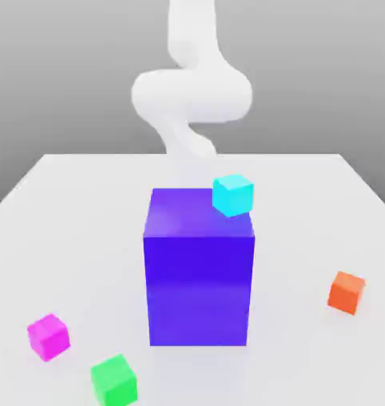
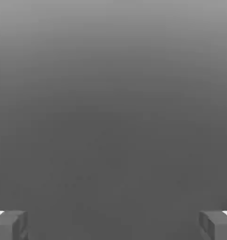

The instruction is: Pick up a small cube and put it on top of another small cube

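Observation:
The small magenta-pink cube (image 1: 48,336) lies on the white table (image 1: 68,206) near the front, at the exterior view's left. A green cube (image 1: 114,380) sits close beside it, nearer the front edge. An orange cube (image 1: 346,292) rests at the exterior view's right. A cyan cube (image 1: 232,194) shows at the far upper corner of the tall blue-purple block (image 1: 199,270); I cannot tell whether it rests on the block or is behind it. My white arm (image 1: 191,95) rises behind the block. In the hand view my gripper (image 2: 113,226) is open, its grey fingertips (image 2: 10,225) wide apart with nothing between them.
The tall blue-purple block stands in the middle of the table and hides what is behind it. The hand view faces a plain grey backdrop. The table's front edge is out of view.

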